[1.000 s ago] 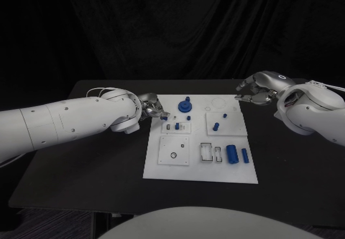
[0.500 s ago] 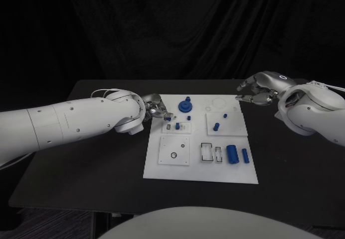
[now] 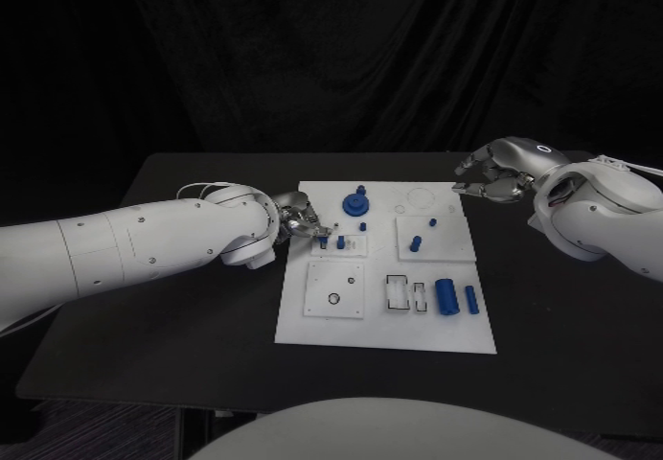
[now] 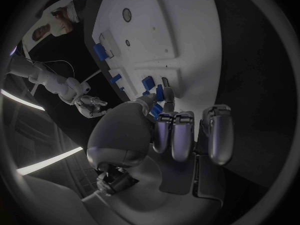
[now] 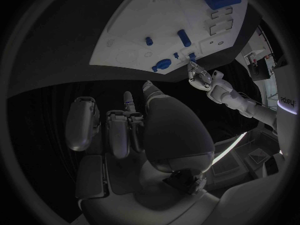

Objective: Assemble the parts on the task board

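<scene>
- here the silver many-fingered left hand (image 3: 299, 218) sits over the left edge of the flat white rectangular task board (image 3: 331, 331), about level with the small white plate of slots that carries short blue pegs (image 3: 340, 243)
- in the left wrist view its fingers (image 4: 177, 135) are curled close together, with a small blue piece (image 4: 156, 108) showing right at the tips; whether the hand grips that piece or merely covers it cannot be told
- just past those fingertips, toward the far edge of the board, stands the round blue gear-like part with an upright stem (image 3: 356, 203)
- the silver many-fingered right hand (image 3: 491, 178) hovers off the far right corner of the board, apart from every part, fingers curled inward; the right wrist view shows those fingers (image 5: 117, 131) bunched with nothing between them
- near that hand, on the board's far right portion, lie faint round outlines (image 3: 419, 200), and below them a white square plate with two small blue upright pegs (image 3: 416, 243)
- well away from both hands, on the near half of the board, a large blue cylinder (image 3: 446, 295) lies beside a slimmer blue cylinder (image 3: 471, 300), with rectangular cut-outs (image 3: 398, 292) to their left and a white square plate with a round hole (image 3: 336, 289) further left
- everything rests on the black table (image 3: 166, 335)
</scene>
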Available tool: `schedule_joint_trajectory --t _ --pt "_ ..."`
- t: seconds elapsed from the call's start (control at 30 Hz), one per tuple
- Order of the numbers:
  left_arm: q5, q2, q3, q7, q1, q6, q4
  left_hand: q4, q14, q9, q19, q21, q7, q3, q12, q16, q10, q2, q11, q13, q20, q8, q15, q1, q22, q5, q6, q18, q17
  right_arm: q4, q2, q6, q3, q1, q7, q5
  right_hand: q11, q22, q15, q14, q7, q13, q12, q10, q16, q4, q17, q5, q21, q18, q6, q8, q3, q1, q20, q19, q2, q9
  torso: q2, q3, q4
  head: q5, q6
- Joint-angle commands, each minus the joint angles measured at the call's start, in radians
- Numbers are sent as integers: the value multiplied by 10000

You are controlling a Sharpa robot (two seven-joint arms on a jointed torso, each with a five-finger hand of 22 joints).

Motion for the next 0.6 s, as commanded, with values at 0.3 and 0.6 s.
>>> schedule_joint_trajectory --t 0.3,0.6 --pt "-635 -25 11 238 -71 -109 40 89 1038 57 197 -41 75 52 34 27 1059 -11 -7 2606 -22 -28 -40 -163 1917 -170 25 11 2629 -1 6 -3 7 -25 -125 -31 64 1735 75 821 1 2422 -63 828 -51 -63 2091 61 -32 50 99 -55 5 100 9 -45 -29 -15 -13 -21 2 50 -2" --pt "-742 -68 11 186 -92 -77 23 149 1038 87 194 -52 76 37 34 27 1059 -27 -6 2606 -18 -21 -38 -254 1918 -305 37 13 2629 -8 4 28 7 -25 -144 -31 64 1731 75 819 1 2418 -68 822 -56 -69 2087 73 -49 54 102 -59 8 110 10 -50 -27 -21 -16 1 9 46 -2"
